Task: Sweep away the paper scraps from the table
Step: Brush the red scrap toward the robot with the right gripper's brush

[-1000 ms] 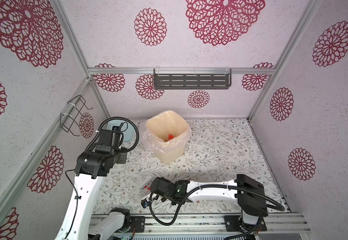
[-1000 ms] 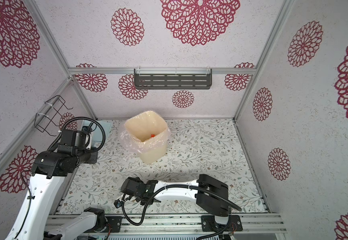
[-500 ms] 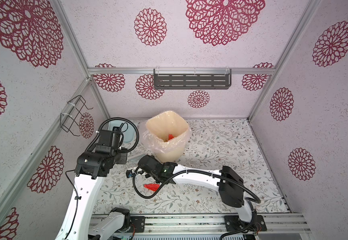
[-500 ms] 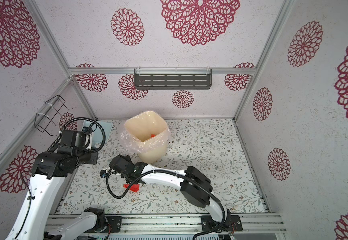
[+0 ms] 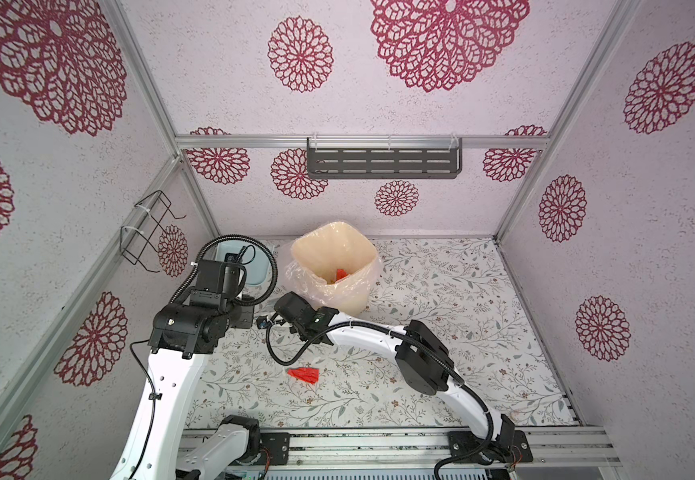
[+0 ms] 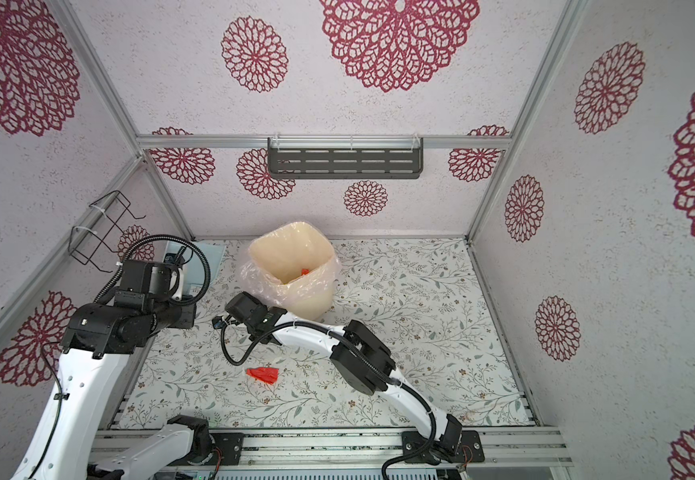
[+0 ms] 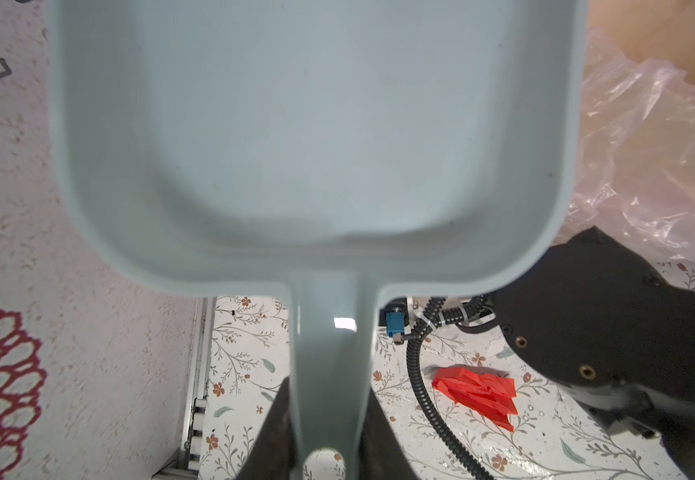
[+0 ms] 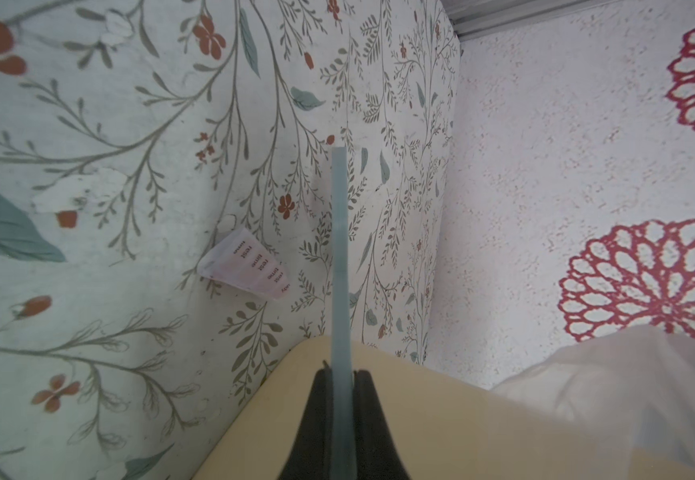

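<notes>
Where red scrap lies, black cable loops just beside; bin beyond.

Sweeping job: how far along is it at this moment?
Done: a red scrap shows inside the lined bin. In hand: the left pincer grips the empty pale blue dustpan by its handle; the right pincer is shut on a thin pale blue tool. Left: a loose red scrap and a white printed scrap lie on the table.
</notes>
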`<state>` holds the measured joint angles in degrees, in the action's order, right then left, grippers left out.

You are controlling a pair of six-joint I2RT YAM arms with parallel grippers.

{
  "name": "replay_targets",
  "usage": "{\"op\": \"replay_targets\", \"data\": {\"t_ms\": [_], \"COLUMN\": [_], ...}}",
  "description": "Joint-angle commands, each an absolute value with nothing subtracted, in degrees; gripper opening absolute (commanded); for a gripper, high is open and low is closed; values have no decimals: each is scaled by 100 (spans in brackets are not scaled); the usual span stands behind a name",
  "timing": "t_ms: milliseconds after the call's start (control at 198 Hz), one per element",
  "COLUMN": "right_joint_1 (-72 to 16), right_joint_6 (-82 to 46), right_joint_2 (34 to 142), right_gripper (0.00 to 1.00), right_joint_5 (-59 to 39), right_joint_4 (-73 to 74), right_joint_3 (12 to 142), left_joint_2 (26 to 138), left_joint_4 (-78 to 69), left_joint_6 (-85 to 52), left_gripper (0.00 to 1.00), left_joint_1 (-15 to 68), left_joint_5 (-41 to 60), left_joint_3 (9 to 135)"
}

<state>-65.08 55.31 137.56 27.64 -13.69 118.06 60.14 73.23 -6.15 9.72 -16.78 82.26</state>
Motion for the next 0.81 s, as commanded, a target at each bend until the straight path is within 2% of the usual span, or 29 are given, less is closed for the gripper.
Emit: {"op": "replay_targets", "data": {"t_ms": [0,309,804], "right_joint_1": [-6681,-7170,-8153], "right_joint_6": [5144,4745,3125], "right_joint_2": [13345,12463,11099], "right_gripper": [0,0,0], "right_joint_5": [2522,2279,2084], "right_joint_4": [-1736,-2260,-3893], "right_joint_3": [11716,10563,9299], "left_joint_2": [6020,5986,5863], "left_joint_4": [7298,7356,7357], "left_joint_6": [-608,-642,-665], "left_gripper": [0,0,0], "left_joint_1": [915,914,914], "left_joint_5": [-1644,-1634,-1621], "left_joint_3": [8378,8428,8322]}}
